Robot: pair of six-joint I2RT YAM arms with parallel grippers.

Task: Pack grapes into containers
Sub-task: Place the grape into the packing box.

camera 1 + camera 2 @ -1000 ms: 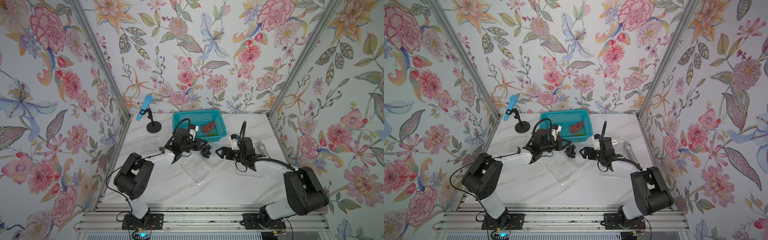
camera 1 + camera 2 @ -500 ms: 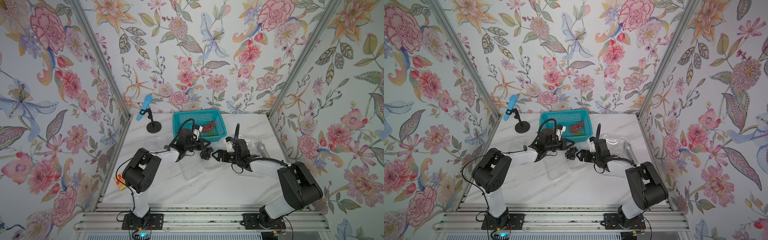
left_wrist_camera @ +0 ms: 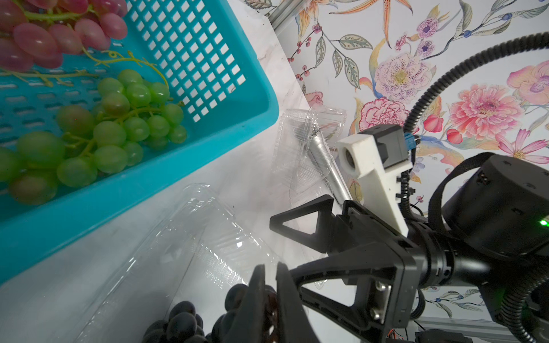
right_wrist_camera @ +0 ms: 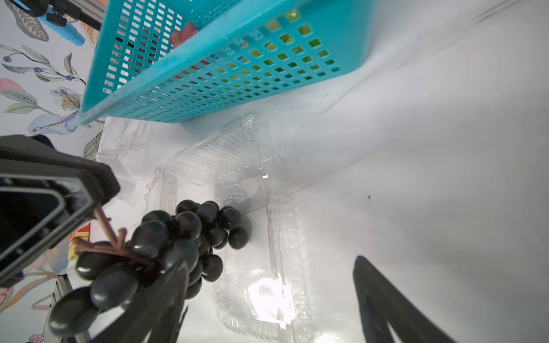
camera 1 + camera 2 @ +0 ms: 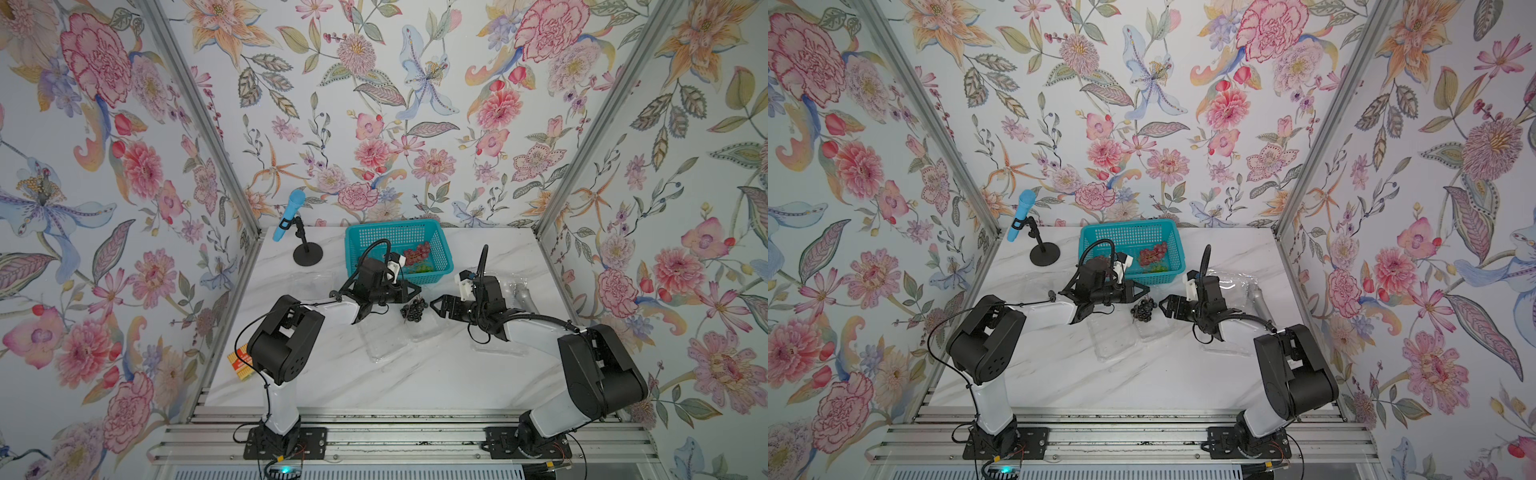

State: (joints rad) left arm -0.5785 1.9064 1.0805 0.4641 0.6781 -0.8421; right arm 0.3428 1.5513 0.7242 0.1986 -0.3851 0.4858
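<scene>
A bunch of dark grapes (image 5: 414, 311) (image 5: 1143, 309) hangs by its stem from my left gripper (image 5: 417, 287) (image 3: 270, 267), which is shut on that stem. The bunch (image 4: 184, 237) hangs low over an open clear container (image 4: 243, 166) (image 5: 395, 336) in the middle of the table. My right gripper (image 5: 436, 305) (image 4: 273, 297) faces the bunch from the right with its jaws wide open and nothing between them. One of its fingers (image 4: 166, 297) is right beside the lowest grapes. Red grapes (image 3: 38, 38) (image 5: 417, 252) and green grapes (image 3: 118, 127) lie in the teal basket (image 5: 395, 237).
A second clear container (image 5: 515, 286) lies under the right arm with a silver cylinder (image 5: 523, 295) by it, and a third (image 5: 311, 282) lies left of the basket. A blue microphone (image 5: 289, 216) on a black stand is at the back left. An orange box (image 5: 241, 365) sits on the table near its left edge.
The left arm has reached further in and the dark bunch has come down a little over the open container. The right gripper has shifted slightly toward the bunch and stays open.
</scene>
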